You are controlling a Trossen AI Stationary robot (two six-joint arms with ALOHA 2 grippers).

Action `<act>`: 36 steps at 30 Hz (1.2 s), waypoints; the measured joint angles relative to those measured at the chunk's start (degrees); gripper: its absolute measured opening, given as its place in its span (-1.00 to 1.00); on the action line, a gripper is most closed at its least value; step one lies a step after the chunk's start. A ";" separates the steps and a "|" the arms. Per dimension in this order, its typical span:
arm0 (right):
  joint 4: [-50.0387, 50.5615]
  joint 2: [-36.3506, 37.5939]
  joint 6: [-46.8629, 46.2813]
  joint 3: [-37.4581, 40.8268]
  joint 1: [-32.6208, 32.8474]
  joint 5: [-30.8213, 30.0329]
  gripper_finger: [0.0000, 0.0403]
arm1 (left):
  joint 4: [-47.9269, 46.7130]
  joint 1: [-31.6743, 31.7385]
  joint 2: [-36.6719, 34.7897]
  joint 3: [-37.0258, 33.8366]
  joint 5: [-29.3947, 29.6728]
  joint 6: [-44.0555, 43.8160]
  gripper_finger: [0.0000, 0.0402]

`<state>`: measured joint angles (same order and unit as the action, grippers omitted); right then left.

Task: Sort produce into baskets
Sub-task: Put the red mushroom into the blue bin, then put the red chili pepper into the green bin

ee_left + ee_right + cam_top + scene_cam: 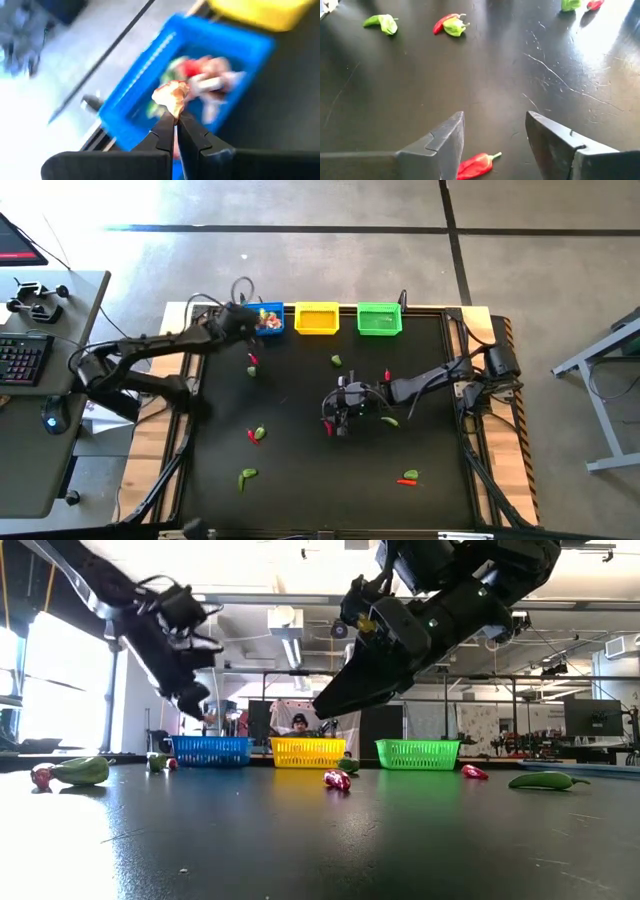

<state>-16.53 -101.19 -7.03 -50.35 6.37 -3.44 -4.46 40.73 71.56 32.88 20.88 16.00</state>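
Gleaming scratched black table (530,90), left hand (175,117) clenched on whitish produce (171,95), right hand (495,132) released

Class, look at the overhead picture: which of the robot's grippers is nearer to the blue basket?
The left. The left gripper hangs right over the blue basket, pinching a whitish piece; the right gripper is out at mid-table, far off.

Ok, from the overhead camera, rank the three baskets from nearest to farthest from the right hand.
The right hand hangs open over mid-table, with all three baskets along the far edge.
1. Green basket, at the right end of the row; about level with the yellow one, too close to call.
2. Yellow basket, in the middle.
3. Blue basket, at the left end, plainly farthest.
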 joint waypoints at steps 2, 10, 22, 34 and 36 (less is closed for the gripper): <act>0.02 0.00 0.00 0.00 -0.02 0.00 -0.01 | 0.19 3.73 0.98 0.00 -2.71 -0.78 -1.00; 0.00 0.02 0.00 0.00 -0.02 -0.04 -0.01 | 2.20 7.39 5.98 0.00 -8.09 -1.00 -0.95; 0.79 0.02 -0.02 0.00 -0.02 -3.03 -0.01 | 3.96 7.24 3.30 -0.08 -7.88 2.57 -0.50; 11.21 2.11 -16.42 0.02 1.31 -10.06 -0.01 | 15.53 -1.83 -15.38 -12.50 -13.29 -1.65 -0.70; 13.75 2.32 -24.01 0.02 1.51 -9.20 -0.01 | 17.84 -5.13 -19.37 -15.09 -15.80 -4.09 -0.75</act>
<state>-2.78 -98.87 -31.04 -50.33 7.88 -12.64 13.39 35.60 52.19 17.80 5.08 11.92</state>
